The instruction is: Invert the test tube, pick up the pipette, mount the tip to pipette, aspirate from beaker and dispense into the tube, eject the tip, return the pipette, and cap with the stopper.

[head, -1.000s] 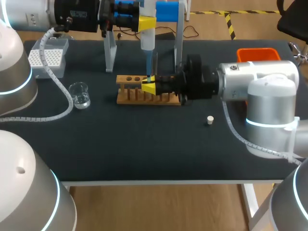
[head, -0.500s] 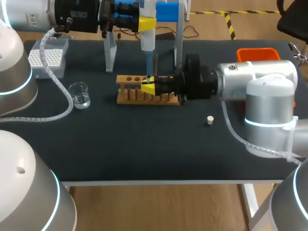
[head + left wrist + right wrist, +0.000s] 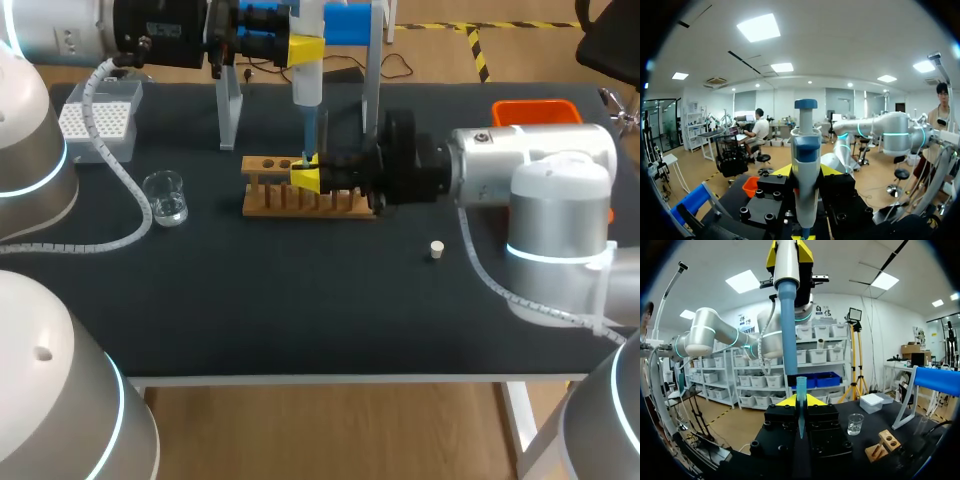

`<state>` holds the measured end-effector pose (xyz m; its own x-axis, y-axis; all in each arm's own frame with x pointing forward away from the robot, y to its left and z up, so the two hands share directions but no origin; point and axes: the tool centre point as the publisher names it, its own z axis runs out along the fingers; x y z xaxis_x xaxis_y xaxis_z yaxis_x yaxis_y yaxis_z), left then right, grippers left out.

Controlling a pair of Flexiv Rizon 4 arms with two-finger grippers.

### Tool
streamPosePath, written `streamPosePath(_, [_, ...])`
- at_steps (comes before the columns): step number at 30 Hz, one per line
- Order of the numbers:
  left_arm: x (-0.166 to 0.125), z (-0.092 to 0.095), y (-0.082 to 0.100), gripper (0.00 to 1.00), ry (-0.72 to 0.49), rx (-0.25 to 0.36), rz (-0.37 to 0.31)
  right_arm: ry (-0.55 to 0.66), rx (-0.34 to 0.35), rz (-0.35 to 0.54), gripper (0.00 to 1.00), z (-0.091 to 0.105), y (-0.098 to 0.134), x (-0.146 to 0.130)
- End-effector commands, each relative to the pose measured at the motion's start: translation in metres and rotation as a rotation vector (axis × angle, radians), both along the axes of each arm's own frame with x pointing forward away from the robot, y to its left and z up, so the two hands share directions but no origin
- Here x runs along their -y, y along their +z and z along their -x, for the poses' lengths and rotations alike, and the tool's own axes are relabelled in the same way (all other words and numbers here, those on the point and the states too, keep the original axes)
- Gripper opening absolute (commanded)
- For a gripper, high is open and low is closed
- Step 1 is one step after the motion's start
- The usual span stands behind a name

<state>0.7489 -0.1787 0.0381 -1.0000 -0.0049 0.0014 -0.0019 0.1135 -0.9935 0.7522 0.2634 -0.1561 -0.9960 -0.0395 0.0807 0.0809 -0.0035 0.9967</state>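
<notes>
**labrat:** ok so where's the tip at, and what's got hold of it?

**me:** The pipette tip (image 3: 801, 396) is pinched upright in my right gripper (image 3: 305, 177), a finger on each side, right over the wooden rack (image 3: 268, 200). It's a slim, bluish, see-through thing with its open mouth up, narrowing to a point down between my fingers. The pipette (image 3: 307, 70) hangs straight above the mouth. It has a white plastic barrel, a blue plunger knob on top and a long blue nozzle (image 3: 308, 130) aimed down at the tip. Can't tell if the nozzle actually touches the mouth. My left gripper (image 3: 303, 46) is clamped round the barrel from both sides.

**labrat:** and the rest? counts pls

**me:**
- One rack, pale wood with a row of slats along the front and two round holes showing beside my fingers.
- One small clear glass beaker (image 3: 165, 197), well off to the left of the rack, looks like some clear liquid at the bottom.
- One white tip box (image 3: 95, 118) with a gridded top, behind the beaker.
- One stubby pale stopper (image 3: 436, 249), sitting alone near my right arm.
- One orange bin (image 3: 535, 110) at the far right.
- One metal stand (image 3: 229, 105) behind the rack, with two grey uprights and a blue piece on top.

Everything's on a matte black table (image 3: 300, 310).
</notes>
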Motion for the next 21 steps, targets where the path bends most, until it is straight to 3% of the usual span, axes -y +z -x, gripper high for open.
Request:
streamPosePath(1, [-0.001, 0.000, 0.000, 0.00, -0.002, 0.000, -0.001, -0.003, -0.010, 0.005, 0.00, 0.002, -0.005, 0.002])
streamPosePath(9, [-0.001, 0.000, 0.000, 0.00, -0.002, 0.000, -0.001, -0.008, -0.028, 0.009, 0.00, 0.003, -0.015, 0.003])
streamPosePath(21, [-0.001, 0.000, 0.000, 0.00, -0.002, 0.000, -0.001, -0.007, -0.011, 0.005, 0.00, 0.003, -0.005, 0.003])
